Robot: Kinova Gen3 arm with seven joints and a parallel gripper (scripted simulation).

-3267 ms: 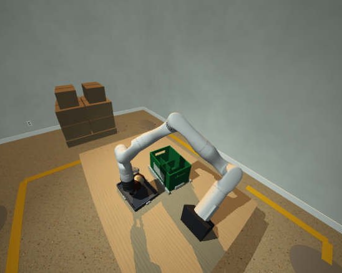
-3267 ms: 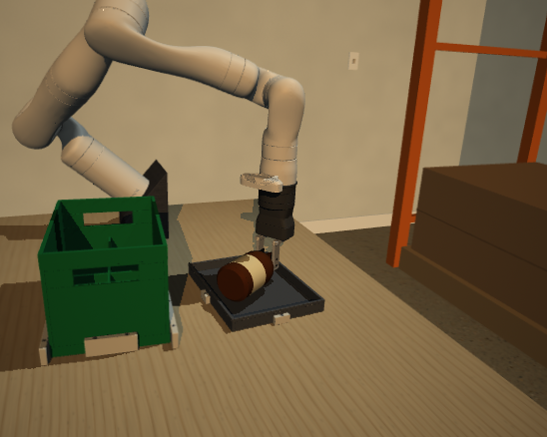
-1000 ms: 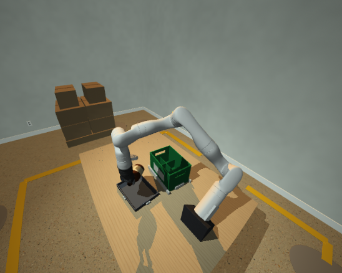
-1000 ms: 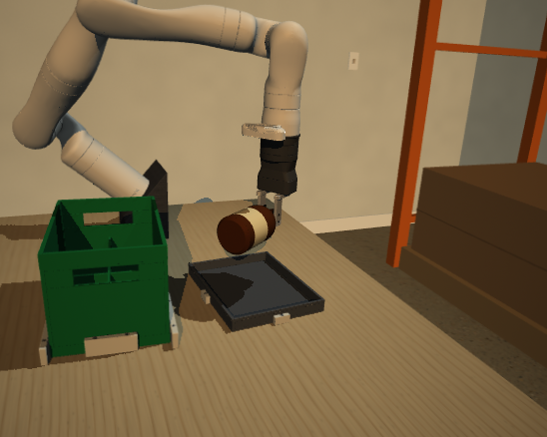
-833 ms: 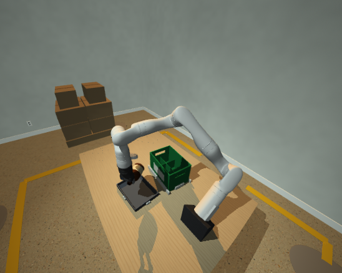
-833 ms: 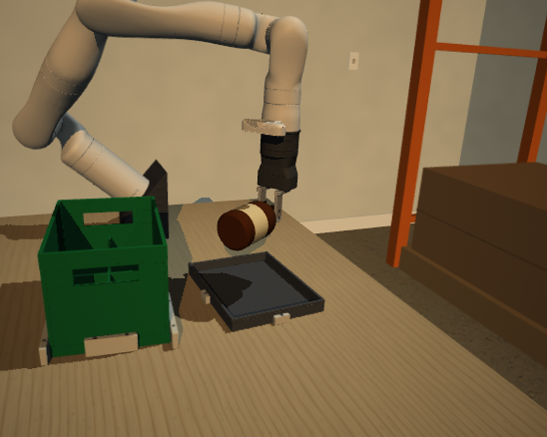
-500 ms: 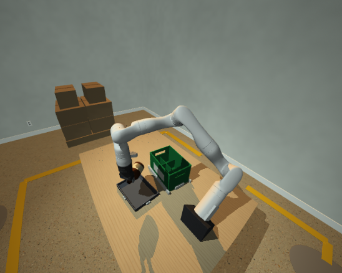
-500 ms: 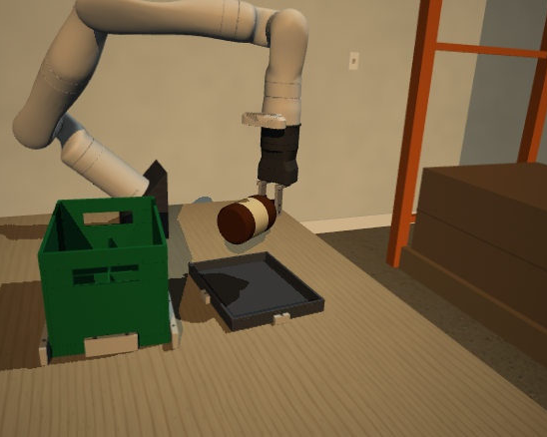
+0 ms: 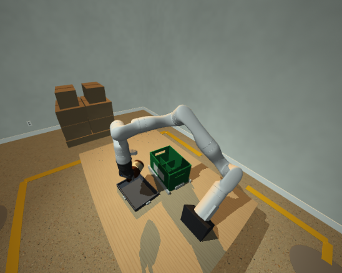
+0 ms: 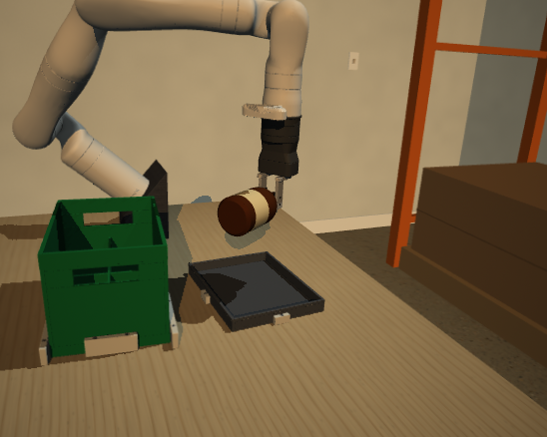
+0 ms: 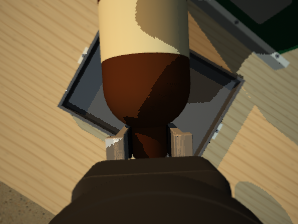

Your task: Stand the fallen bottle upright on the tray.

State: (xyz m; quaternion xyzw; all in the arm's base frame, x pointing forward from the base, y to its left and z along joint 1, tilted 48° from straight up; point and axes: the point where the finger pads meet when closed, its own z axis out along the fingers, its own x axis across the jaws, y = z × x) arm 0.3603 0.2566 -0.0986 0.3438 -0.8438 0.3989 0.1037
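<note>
The brown bottle (image 10: 246, 210) with a cream label hangs on its side in the air above the far end of the dark tray (image 10: 256, 290). My gripper (image 10: 270, 194) points straight down and is shut on the bottle's neck. In the wrist view the two fingers clamp the narrow neck, and the bottle body (image 11: 145, 60) stretches away over the tray. In the top view the bottle (image 9: 137, 166) shows beside the gripper (image 9: 128, 177) above the tray (image 9: 138, 191). The tray lies flat on the wooden table and is empty.
A green crate (image 10: 104, 271) with inner dividers stands left of the tray on the table. The arm's black base (image 9: 197, 222) sits at the table's far end. Stacked cardboard boxes (image 9: 82, 112) stand by the wall. An orange rack (image 10: 416, 125) and brown boxes (image 10: 491, 249) stand off the table.
</note>
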